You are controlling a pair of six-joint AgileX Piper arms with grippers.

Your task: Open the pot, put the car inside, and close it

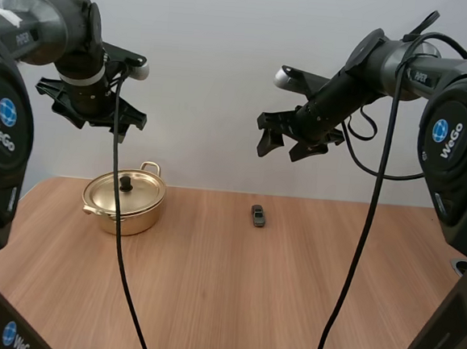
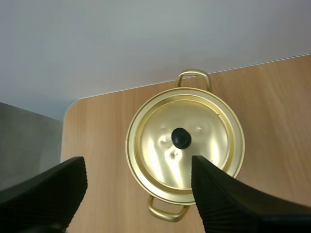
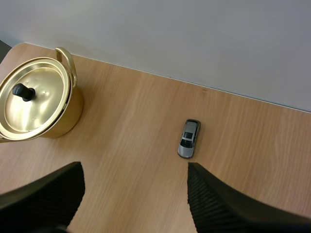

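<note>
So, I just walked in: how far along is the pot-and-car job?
Nothing done yet: the lid sits on the pot, the car lies on the table. Left gripper hangs open over the pot, right gripper open over the car. Opening, loading, closing remain.

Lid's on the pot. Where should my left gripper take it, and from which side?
By the black knob at the centre of the lid, straight down from above. The knob stands upright, the only raised part; the rim lies flat on the pot. The left gripper hangs open over it.
</note>
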